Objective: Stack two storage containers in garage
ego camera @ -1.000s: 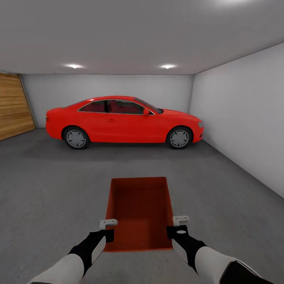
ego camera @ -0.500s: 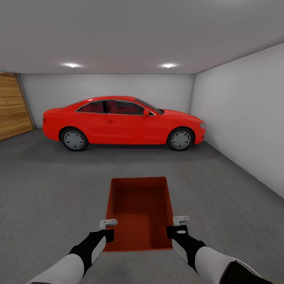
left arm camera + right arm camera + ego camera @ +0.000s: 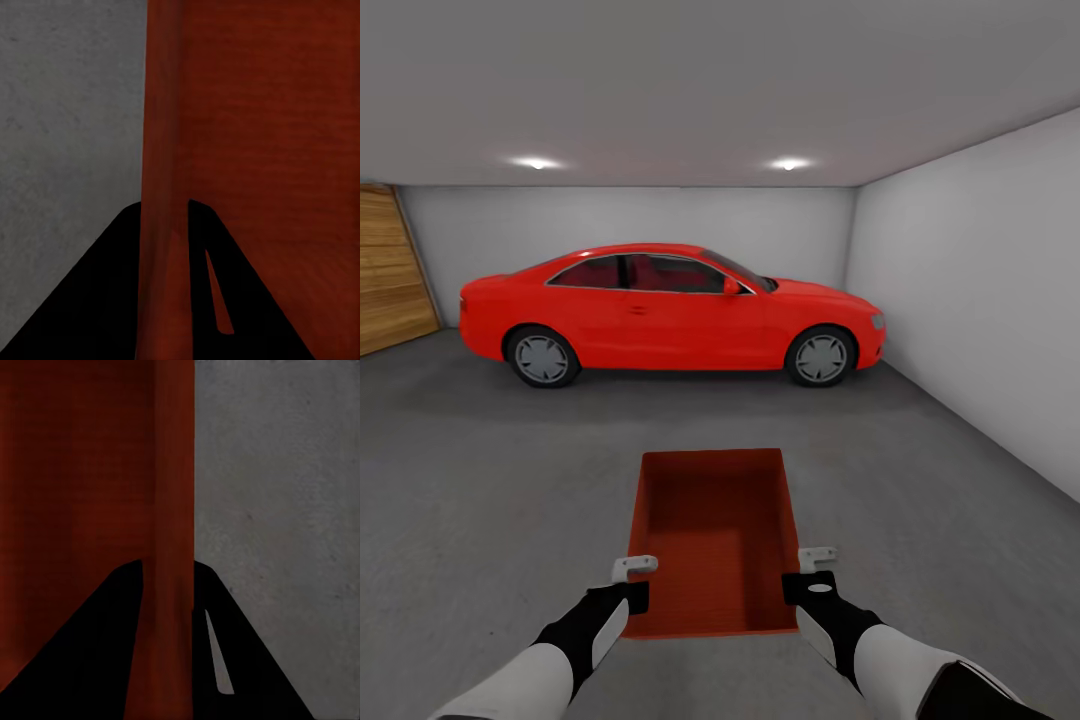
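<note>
One orange-red storage container (image 3: 712, 540), open-topped and plain-walled, held above the garage floor (image 3: 480, 500).
Left gripper (image 3: 632, 572) and right gripper (image 3: 816, 562) fingers each clamp a side wall; ahead, well apart, a red car (image 3: 670, 312) stands broadside.

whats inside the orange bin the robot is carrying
Nothing shows inside the storage container: the head view looks down onto its bare orange-red bottom and plain walls. Each gripper's fingers, left and right, straddle a side wall. The floor directly beneath it is covered.
</note>
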Motion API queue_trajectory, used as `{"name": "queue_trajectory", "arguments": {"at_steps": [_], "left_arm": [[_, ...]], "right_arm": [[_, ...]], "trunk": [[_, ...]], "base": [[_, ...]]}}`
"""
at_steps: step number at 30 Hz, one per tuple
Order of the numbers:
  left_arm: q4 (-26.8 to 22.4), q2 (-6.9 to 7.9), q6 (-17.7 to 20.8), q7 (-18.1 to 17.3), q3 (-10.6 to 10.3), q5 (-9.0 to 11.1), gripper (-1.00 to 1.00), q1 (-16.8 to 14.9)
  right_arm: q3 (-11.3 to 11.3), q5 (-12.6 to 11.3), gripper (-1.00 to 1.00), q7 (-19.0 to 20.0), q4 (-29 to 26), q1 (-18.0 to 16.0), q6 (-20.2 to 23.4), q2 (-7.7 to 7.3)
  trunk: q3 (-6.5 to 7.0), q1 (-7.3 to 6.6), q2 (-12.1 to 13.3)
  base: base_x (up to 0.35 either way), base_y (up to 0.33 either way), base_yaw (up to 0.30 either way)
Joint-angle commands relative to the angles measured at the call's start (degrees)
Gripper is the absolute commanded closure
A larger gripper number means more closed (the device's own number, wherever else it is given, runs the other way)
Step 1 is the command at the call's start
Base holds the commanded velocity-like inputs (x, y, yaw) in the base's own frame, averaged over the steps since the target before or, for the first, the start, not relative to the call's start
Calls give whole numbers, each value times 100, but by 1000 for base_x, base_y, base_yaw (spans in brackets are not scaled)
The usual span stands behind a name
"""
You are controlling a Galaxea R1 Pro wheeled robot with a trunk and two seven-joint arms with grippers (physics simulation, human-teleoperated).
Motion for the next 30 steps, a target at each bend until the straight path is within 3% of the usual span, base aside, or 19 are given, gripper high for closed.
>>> {"name": "queue_trajectory", "arguments": {"at_steps": [1,30], "left_arm": [[-31,7,-108,52,113,-86,100,-7],[-31,0,-108,52,113,-86,100,-7]], "right_arm": [[-28,-119,100,-6,86,-3,13,-4],[-28,-119,100,-6,86,-3,13,-4]], "trunk": [[-10,5,-9],[-10,5,-9]], "base": [[322,0,0],[322,0,0]]}}
